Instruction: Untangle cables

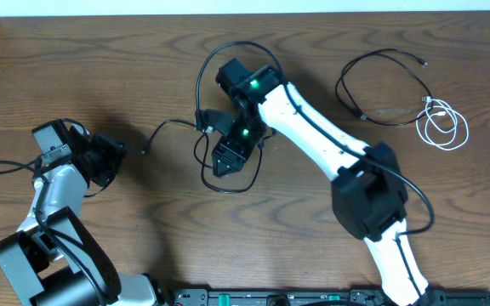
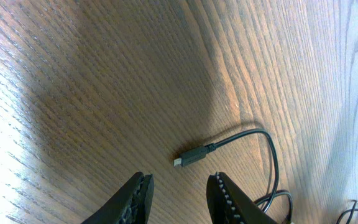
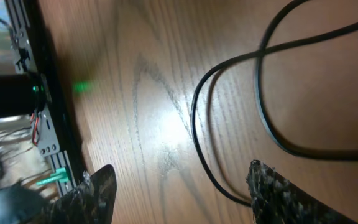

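Observation:
A long black cable (image 1: 201, 127) lies in loose loops on the middle of the wooden table, its plug end (image 1: 147, 151) pointing left. My right gripper (image 1: 224, 166) hovers over those loops, open wide. In the right wrist view a strand of the black cable (image 3: 197, 124) curves between the jaws of the right gripper (image 3: 182, 171), close to the right finger and not pinched. My left gripper (image 1: 119, 153) sits left of the plug, open and empty. The left wrist view shows the plug (image 2: 191, 157) just beyond the left gripper (image 2: 180, 180). A second black cable (image 1: 381, 85) and a coiled white cable (image 1: 445, 123) lie apart at the back right.
A black equipment rail (image 1: 313, 297) runs along the table's front edge, also in the right wrist view as the rail (image 3: 42, 93). The right arm's white link (image 1: 313, 136) crosses the table diagonally. The left arm's own thick wire (image 1: 7, 166) trails toward the left edge.

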`<state>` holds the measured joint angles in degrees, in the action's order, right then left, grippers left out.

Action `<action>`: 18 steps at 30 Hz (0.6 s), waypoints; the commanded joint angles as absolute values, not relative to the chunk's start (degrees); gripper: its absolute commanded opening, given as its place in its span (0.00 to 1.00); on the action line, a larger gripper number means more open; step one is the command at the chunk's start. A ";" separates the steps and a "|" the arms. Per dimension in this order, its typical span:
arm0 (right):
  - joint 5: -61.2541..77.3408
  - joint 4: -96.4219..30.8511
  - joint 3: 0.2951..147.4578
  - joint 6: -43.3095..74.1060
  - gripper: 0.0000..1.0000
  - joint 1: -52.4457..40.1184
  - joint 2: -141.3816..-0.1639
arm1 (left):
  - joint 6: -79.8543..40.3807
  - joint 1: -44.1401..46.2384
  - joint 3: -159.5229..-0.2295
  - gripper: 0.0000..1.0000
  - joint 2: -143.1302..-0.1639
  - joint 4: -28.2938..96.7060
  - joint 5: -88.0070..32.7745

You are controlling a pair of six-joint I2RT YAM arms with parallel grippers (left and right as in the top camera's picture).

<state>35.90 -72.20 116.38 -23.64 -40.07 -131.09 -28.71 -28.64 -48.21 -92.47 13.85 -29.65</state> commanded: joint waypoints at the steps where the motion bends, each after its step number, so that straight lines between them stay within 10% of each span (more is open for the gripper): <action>1: 40.58 -72.44 116.40 -25.82 0.64 -40.12 -134.13 | -29.21 -28.14 -47.86 0.34 -92.44 14.17 -29.52; 18: 45.06 -71.53 115.92 -28.84 0.63 -41.01 -143.26 | -29.19 -25.89 -47.86 0.34 -92.44 13.63 -29.23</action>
<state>42.22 -71.59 116.36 -27.55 -40.21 -142.04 -28.71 -25.96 -48.21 -92.47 13.54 -29.63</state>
